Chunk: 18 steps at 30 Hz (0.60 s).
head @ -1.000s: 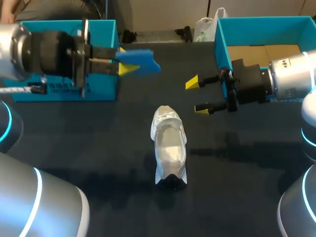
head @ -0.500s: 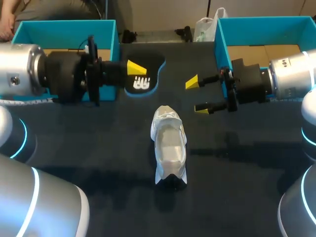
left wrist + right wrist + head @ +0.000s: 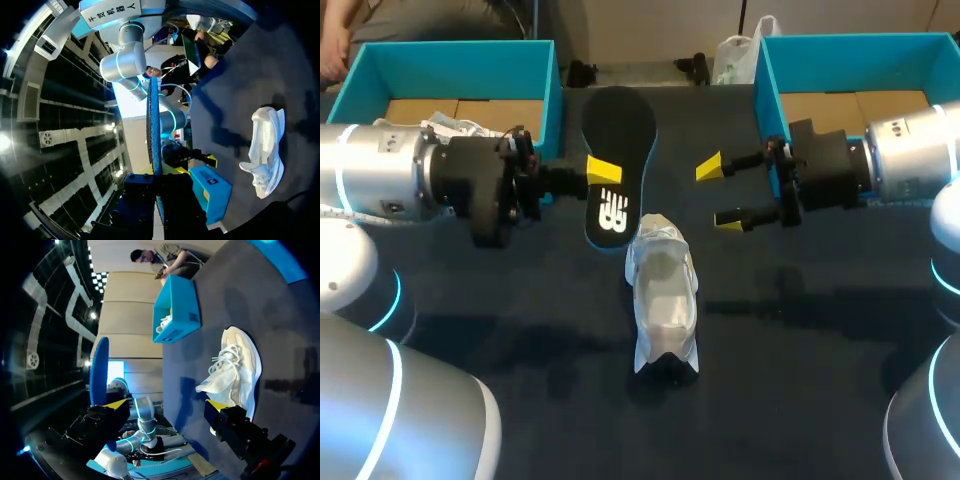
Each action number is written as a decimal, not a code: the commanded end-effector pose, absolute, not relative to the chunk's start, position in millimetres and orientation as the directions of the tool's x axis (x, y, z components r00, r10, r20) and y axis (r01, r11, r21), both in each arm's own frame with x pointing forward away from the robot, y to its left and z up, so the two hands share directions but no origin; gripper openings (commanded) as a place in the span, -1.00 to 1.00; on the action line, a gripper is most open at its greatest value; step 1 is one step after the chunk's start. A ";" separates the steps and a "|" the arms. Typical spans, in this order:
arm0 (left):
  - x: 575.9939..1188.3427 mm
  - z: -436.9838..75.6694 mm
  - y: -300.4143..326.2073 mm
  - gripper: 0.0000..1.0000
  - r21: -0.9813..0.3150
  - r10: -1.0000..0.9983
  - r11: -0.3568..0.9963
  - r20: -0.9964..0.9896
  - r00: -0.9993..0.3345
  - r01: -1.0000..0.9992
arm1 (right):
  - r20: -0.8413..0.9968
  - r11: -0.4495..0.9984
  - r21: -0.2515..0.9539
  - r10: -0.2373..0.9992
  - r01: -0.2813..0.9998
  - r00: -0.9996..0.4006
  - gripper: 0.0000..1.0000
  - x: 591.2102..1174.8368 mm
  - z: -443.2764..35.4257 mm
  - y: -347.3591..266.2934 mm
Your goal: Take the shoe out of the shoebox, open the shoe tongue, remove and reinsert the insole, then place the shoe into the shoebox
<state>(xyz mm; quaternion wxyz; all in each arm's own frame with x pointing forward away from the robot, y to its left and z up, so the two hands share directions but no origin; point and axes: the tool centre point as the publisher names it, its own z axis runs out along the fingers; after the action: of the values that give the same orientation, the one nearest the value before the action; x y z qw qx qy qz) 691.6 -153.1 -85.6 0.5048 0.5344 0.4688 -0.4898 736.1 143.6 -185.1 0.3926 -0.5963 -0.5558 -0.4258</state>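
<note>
Head view: left gripper (image 3: 603, 172) clamps one black foam insole (image 3: 620, 140), edge pinched between fingers. Right gripper (image 3: 718, 195) spread wide, holding nothing. One white lace-up sneaker (image 3: 663, 295) lies on dark table (image 3: 800, 330) between both grippers, near insole's end. Two teal cardboard shoeboxes: left shoebox (image 3: 450, 58) beyond left gripper, right shoebox (image 3: 840, 48) behind right gripper.

Left gripper (image 3: 603, 172) pinches the insole (image 3: 620, 125); right gripper (image 3: 718, 195) (held level) gapes wide.

Dim light throws soft shadows across the table (image 3: 800, 400).
</note>
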 end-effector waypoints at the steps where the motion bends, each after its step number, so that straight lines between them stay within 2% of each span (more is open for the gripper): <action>1: 697.7 -82.8 -156.7 -1.00 0.080 0.012 -0.063 -0.997 0.081 0.995 | 0.943 -0.076 0.004 0.331 0.997 0.021 1.00 736.5 -185.2 146.0; 5: 697.7 -82.8 -156.7 -1.00 0.080 0.012 -0.063 -0.997 0.081 0.995 | 0.943 -0.076 0.004 0.331 0.997 0.021 1.00 736.5 -185.2 146.0; 10: 710.9 -116.9 -165.0 -1.00 0.087 0.053 0.004 -0.995 0.087 0.996 | 0.943 -0.076 0.004 0.331 0.997 0.021 1.00 736.5 -185.2 146.0; 18: 719.4 -148.9 -171.8 -1.00 0.097 0.075 0.019 -0.993 0.096 0.995 | 0.943 -0.076 0.004 0.331 0.997 0.021 1.00 736.5 -185.2 146.0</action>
<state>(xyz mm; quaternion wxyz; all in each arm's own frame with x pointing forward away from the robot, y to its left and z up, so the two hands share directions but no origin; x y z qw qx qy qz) 716.4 -166.7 -140.2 0.5060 0.5337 0.5036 -0.4533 736.7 144.6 -185.0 0.3924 -0.5967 -0.5561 -0.4252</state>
